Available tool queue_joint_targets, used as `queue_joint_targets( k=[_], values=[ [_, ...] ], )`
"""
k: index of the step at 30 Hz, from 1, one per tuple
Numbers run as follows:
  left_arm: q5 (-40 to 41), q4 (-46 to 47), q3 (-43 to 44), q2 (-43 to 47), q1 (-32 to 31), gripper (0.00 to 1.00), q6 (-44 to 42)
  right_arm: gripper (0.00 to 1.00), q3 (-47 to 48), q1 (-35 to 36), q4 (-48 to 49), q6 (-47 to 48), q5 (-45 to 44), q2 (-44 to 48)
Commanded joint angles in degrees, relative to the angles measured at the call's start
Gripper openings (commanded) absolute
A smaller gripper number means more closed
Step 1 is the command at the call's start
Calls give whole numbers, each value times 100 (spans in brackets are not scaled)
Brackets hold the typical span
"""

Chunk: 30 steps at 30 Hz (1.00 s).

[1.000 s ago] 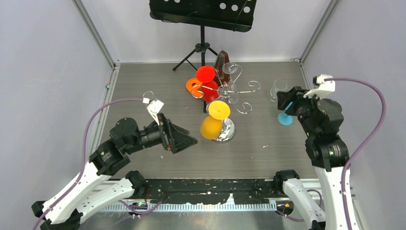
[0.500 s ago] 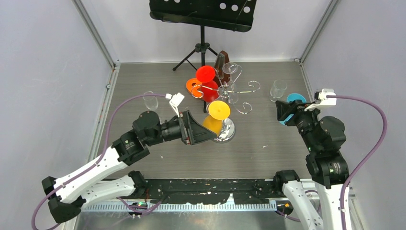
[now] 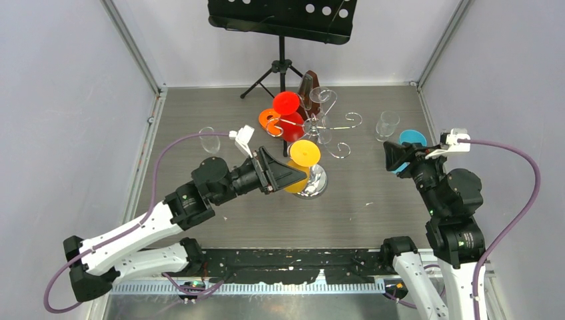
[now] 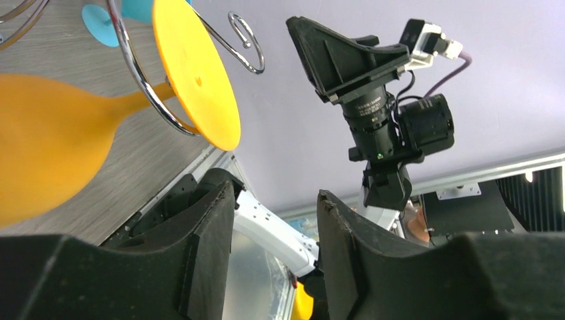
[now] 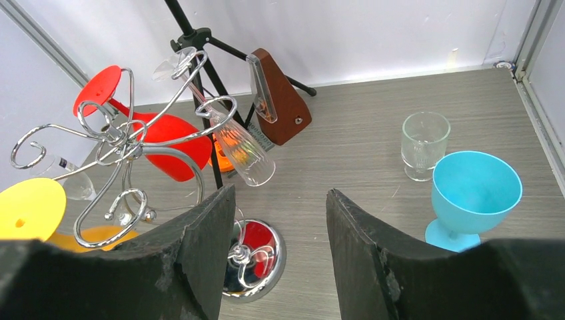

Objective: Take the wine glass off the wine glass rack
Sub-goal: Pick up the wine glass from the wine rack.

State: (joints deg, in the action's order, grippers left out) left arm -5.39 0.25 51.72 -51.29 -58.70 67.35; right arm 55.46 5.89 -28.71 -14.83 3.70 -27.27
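The chrome wine glass rack [image 3: 328, 127] stands mid-table on its round mirror base [image 3: 313, 182]. A yellow wine glass [image 3: 304, 154] hangs upside down from its near arm. A red one and a clear one [image 3: 321, 99] hang further back. My left gripper [image 3: 298, 175] is open and empty, its tips beside the yellow bowl. In the left wrist view the yellow glass [image 4: 46, 143] sits up and left of the gripper [image 4: 273, 200]. My right gripper [image 3: 393, 159] is open and empty, right of the rack; in its view [image 5: 280, 200] the rack [image 5: 126, 133] lies ahead.
A blue goblet [image 3: 412, 138] and a clear tumbler [image 3: 388, 124] stand at the right. Another tumbler [image 3: 209, 139] stands at the left. A brown metronome [image 3: 307, 87] and a black tripod music stand [image 3: 282, 67] are behind the rack. Metal frame rails line both sides.
My left arm has swung right and forward until its open gripper is at the yellow glass. My right gripper has backed away from the blue goblet, which now stands on the table.
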Motion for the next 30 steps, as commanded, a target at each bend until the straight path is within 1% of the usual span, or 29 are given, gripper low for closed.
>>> queue_joint_targets(
  k=[1,6,12,19,30],
  values=[
    [488,340,250,-164,-128,46,189,59,36,17,322,-47,26,89],
    [795,326,291,-272,-229,41,253,59,16,14,329,-32,37,132],
    [919,326,369,-371,-269,38,283,59,-75,17,337,16,-13,254],
    [1081,174,553,-485,-291,35,249,59,-141,15,371,31,-8,313],
    [1418,-192,662,-367,-299,33,71,59,-227,51,401,59,-49,411]
  ],
)
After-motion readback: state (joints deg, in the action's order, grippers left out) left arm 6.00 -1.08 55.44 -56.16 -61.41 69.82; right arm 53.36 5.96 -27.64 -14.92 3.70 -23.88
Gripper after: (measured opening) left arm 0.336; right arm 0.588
